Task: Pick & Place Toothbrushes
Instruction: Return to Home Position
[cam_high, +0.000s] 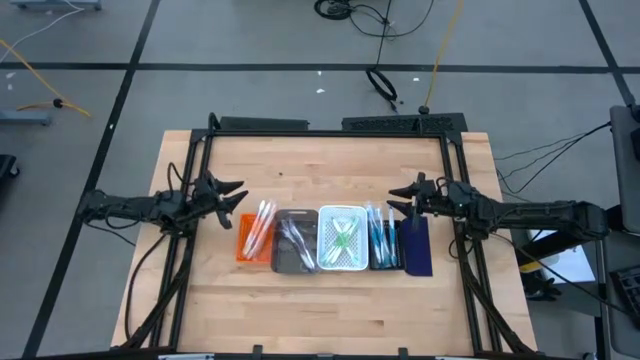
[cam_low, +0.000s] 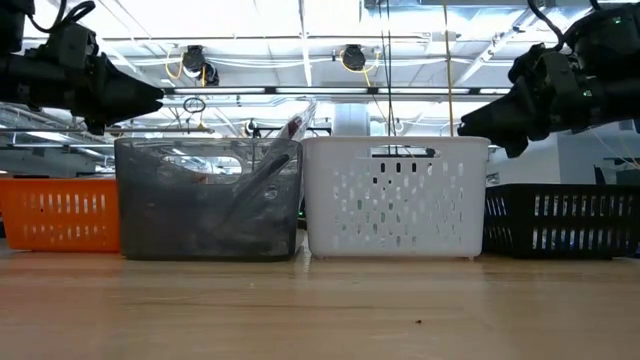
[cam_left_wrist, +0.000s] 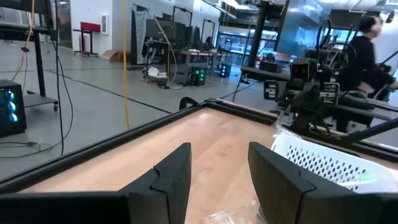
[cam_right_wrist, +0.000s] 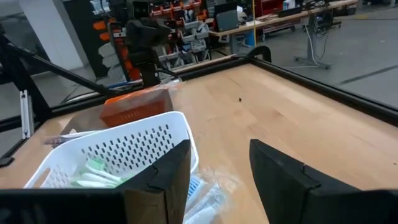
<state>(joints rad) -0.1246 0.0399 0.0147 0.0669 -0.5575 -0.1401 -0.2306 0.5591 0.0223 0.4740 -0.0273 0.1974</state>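
Wooden table (cam_high: 330, 300) carrying a row of four trays
Orange tray (cam_high: 243, 246), grey tray (cam_high: 295, 263), white tray (cam_high: 343, 210), black tray (cam_high: 384, 266) and flat navy panel (cam_high: 416, 250) sit side by side across its middle.

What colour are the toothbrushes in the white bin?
The toothbrushes in the white bin are green, clearest in the high view.

Trays (cam_high: 342, 210) in one row across the counter (cam_high: 320, 310) — toothbrushes (cam_high: 258, 228) lying in them; left gripper (cam_high: 238, 192) off the row's left end, right gripper (cam_high: 392, 200) off its right.
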